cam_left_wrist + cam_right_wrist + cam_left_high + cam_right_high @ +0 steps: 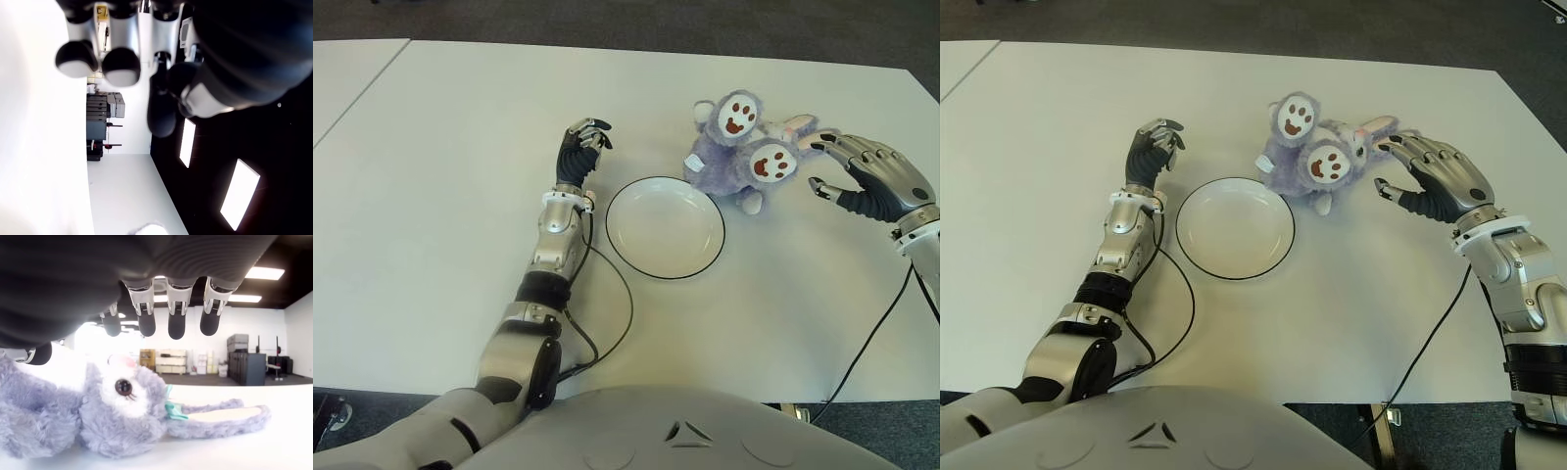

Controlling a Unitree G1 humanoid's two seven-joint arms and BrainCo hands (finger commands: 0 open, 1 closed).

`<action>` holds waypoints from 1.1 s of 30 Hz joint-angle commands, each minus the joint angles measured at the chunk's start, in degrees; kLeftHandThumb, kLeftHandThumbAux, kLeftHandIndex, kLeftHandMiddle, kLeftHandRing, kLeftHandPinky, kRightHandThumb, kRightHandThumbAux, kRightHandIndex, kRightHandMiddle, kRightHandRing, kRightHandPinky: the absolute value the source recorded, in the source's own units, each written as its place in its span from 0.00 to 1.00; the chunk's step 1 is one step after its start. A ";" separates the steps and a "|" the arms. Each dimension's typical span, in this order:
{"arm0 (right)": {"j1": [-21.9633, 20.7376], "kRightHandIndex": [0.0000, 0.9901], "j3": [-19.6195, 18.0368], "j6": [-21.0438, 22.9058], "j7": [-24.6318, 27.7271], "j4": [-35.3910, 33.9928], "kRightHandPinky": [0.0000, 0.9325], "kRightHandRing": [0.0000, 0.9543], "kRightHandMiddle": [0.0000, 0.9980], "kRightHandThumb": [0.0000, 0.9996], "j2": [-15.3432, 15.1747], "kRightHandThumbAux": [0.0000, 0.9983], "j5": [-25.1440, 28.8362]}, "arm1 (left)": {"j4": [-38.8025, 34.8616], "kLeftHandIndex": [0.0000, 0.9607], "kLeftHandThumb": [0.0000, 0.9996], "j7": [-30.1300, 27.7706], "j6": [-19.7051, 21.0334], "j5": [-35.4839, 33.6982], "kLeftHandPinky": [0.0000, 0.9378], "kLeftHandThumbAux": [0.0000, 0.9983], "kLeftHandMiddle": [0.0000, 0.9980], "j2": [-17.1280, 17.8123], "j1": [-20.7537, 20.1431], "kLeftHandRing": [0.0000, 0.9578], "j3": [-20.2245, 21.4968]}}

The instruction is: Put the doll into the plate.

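A purple plush doll (744, 149) lies on the white table just beyond the right rim of the plate (666, 230), its red-printed feet turned up. The plate is white with a thin black rim and holds nothing. My right hand (817, 164) is open beside the doll, on its right, by the head and long ear. In the right wrist view the fingers (176, 318) hang spread above the doll's face (122, 396) without touching it. My left hand (585, 139) shows left of the plate, its fingers (117, 66) curled around nothing.
A black cable (625, 318) loops on the table from my left arm near the plate's front. Another cable (871, 338) trails from my right wrist to the front edge. A second table (342, 78) adjoins at the far left. Dark floor lies beyond the far edge.
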 commanded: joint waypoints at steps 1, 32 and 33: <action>-1.24 0.00 1.84 -1.19 2.77 0.00 0.00 0.00 0.00 0.54 -1.90 0.12 -0.50 | 3.39 0.46 0.71 -0.66 -0.29 -0.29 0.94 0.70 0.88 -0.53 3.91 0.92 -0.09; -14.69 0.00 10.25 -8.82 7.45 5.61 0.00 0.00 0.00 0.56 -5.62 0.14 -3.12 | 2.61 0.46 0.71 -0.03 -0.71 0.14 0.93 0.70 0.88 -1.48 5.55 0.92 -0.92; -15.27 0.00 10.52 -9.31 7.49 5.82 0.00 0.00 0.00 0.56 -5.54 0.14 -3.06 | 2.62 0.46 0.71 0.02 -0.78 0.18 0.93 0.70 0.88 -1.52 5.58 0.92 -0.93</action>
